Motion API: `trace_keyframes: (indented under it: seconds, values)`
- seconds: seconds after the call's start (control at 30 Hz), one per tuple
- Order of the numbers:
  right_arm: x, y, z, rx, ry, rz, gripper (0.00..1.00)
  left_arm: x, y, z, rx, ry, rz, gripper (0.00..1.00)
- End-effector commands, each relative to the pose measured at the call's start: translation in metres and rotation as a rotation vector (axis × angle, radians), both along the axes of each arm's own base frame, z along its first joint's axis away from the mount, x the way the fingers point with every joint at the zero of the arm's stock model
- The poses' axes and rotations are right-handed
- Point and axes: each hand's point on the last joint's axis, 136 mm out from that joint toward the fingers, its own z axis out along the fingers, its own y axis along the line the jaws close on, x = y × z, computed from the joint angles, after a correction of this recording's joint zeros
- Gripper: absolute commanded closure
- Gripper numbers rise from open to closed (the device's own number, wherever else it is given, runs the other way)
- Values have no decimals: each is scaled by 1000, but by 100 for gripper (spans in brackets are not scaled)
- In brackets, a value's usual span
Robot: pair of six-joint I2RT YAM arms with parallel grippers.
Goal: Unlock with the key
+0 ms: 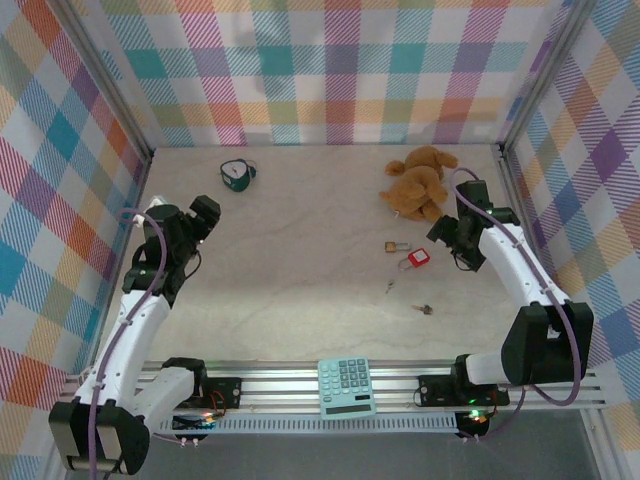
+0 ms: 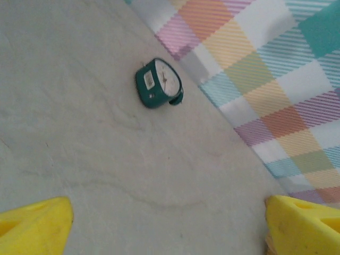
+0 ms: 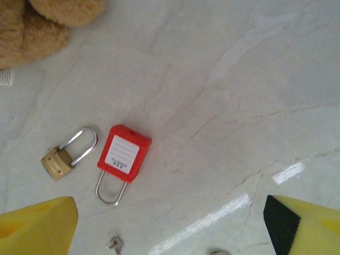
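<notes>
From above, the opening step looks not yet begun: the red padlock [image 1: 418,259] lies beside a brass padlock [image 1: 395,246], a key [image 1: 424,309] loose nearer the arms, and the right gripper [image 1: 443,233] hovers close by. At the left wrist, the left gripper [image 2: 170,228] gapes empty toward a green clock [image 2: 158,84]. At the right wrist, yellow fingers [image 3: 37,223] stand wide over the red padlock, holding nothing. I'd say a key must be pinched up first, low and careful.

Two padlocks [image 1: 418,259] [image 1: 394,246], two keys [image 1: 390,287] [image 1: 424,309], one bear [image 1: 420,182], one clock [image 1: 237,174], one calculator [image 1: 346,388].

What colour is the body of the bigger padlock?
Red, with a white label; the bigger padlock shows best in right wrist view.
</notes>
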Motion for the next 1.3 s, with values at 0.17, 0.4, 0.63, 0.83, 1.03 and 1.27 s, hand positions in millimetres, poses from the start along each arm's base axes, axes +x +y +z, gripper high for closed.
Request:
trace_keyframes:
  seconds: [0.17,0.4,0.63,0.83,1.03,1.27]
  values:
    - [2,39,-31,132,103,-20,21,-10,-32,-57,-90,255,-120,23]
    - [17,60,-61,178,173,-28,26,-17,-65,-72,-40,296,-240,23]
    - [27,60,-84,162,220,-52,29,-16,-82,-74,-72,286,-311,23]
    - [32,59,-97,150,243,-53,29,-16,-84,-77,-66,287,-325,23]
    - [21,49,-102,91,269,-50,30,-16,-86,-80,-66,298,-338,23]
    - [5,44,-103,61,285,34,29,-18,-87,-85,-68,306,-346,23]
